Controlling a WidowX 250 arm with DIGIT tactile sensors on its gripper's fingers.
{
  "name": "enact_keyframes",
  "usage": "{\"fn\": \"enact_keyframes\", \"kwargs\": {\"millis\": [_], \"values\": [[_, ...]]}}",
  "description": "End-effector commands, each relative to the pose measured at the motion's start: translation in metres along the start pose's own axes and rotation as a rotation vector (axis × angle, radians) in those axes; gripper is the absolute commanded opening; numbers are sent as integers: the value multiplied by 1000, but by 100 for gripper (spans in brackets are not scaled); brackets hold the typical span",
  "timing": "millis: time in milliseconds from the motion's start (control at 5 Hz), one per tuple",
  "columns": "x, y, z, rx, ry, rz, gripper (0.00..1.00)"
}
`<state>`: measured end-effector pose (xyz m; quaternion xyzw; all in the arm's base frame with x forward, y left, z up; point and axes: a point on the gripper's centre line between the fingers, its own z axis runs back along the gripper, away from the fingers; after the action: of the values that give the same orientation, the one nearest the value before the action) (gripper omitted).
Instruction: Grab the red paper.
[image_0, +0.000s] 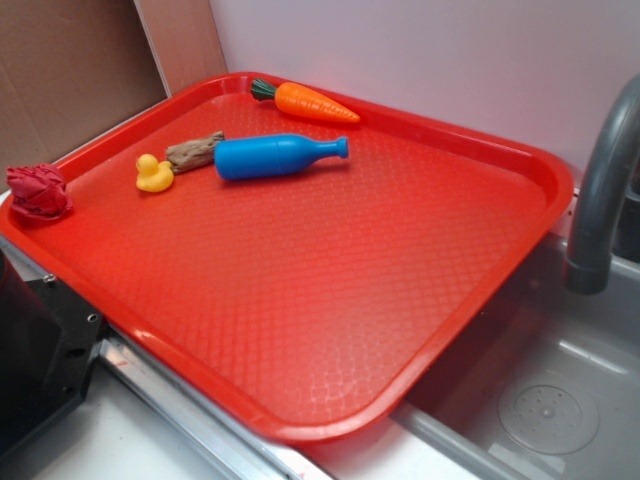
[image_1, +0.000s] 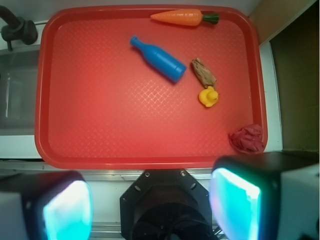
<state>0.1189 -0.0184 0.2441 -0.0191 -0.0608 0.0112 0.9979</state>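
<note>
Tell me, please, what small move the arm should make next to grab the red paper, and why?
Probably shift the claw toward the right near corner of the tray. The red paper sits there on the rim, well off the claw's centre line, and the fingers stand apart with nothing between them.

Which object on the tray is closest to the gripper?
The red paper, crumpled at the tray's corner nearest the gripper; duck, bottle, carrot lie farther.

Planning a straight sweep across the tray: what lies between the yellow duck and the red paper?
Nothing. In the wrist view only bare red tray separates the yellow duck from the red paper at the tray's corner rim.
</note>
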Motion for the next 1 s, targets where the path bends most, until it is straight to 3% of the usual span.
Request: {"fn": "enact_keyframes", "kwargs": {"millis": [0,200,400,600,800], "values": [[0,0,0,0,0,0,100],[-3,40,-48,52,82,127,100],[-2,77,-81,169,59,369,100],[4,109,-102,249,39,546,100],[6,132,-129,325,61,489,100]]}}
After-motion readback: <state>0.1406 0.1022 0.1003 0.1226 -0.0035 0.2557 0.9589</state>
